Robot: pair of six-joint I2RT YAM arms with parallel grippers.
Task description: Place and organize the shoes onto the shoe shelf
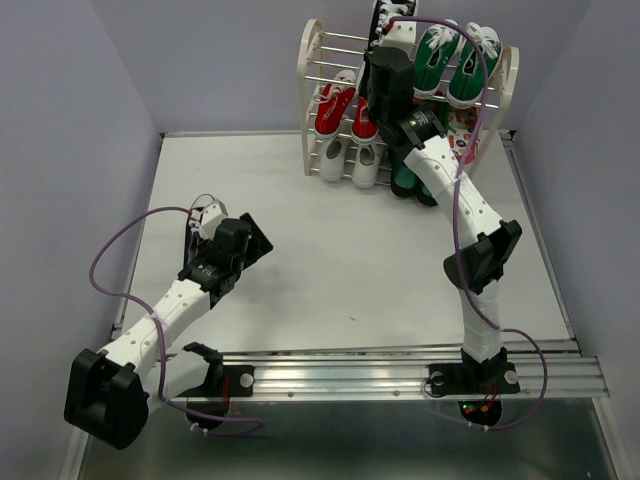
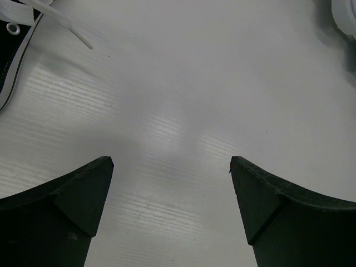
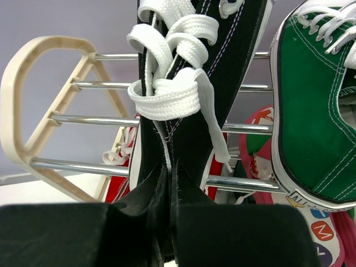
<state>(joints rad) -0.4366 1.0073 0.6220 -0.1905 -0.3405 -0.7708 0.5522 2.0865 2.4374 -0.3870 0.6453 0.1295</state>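
pinching black sneaker (image 3: 222, 83), right claw (image 3: 169, 225) at top of shoe shelf (image 3: 16, 100)

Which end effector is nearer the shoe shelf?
Right. The right end effector holds a black sneaker at the shoe shelf; the left end effector is open over the table, well apart.

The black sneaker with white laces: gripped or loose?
Gripped: the right gripper is shut on the black sneaker with white laces, pinching its dark fabric edge.
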